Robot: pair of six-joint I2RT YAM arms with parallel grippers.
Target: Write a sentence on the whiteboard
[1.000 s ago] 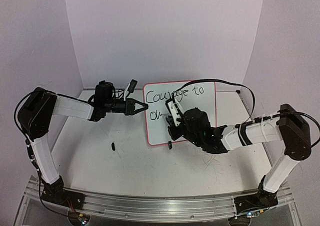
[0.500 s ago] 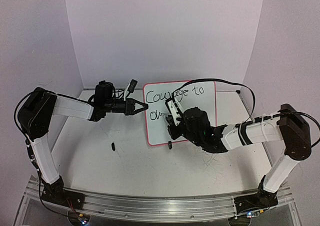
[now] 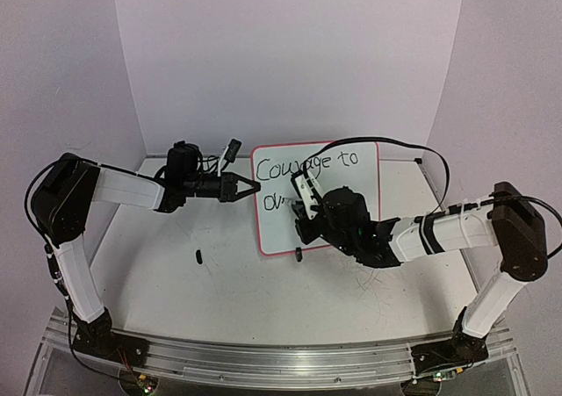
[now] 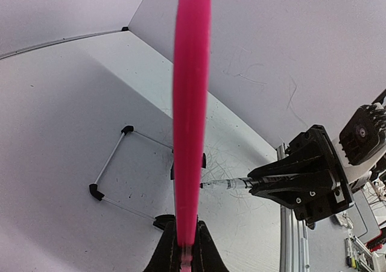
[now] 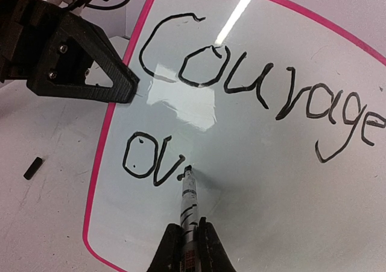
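The whiteboard point(image 3: 351, 198), pink-framed, stands upright on the table with "Courage to" on its top line and "ov" below. My left gripper point(image 3: 255, 188) is shut on the board's left edge; in the left wrist view the pink frame point(image 4: 192, 103) runs up from between its fingers point(image 4: 186, 239). My right gripper point(image 5: 189, 233) is shut on a marker point(image 5: 189, 199), whose tip touches the board point(image 5: 271, 181) just right of the "v". The top view shows the right gripper point(image 3: 303, 205) in front of the board's lower left part.
A small black marker cap point(image 3: 199, 256) lies on the table left of the board. A black clip foot point(image 3: 299, 255) sits at the board's lower edge. A thin wire stand point(image 4: 111, 169) lies behind the board. White walls close in the back and sides.
The right gripper with the marker has edged slightly along the second line, tip on the board. The left arm and the board have not moved.
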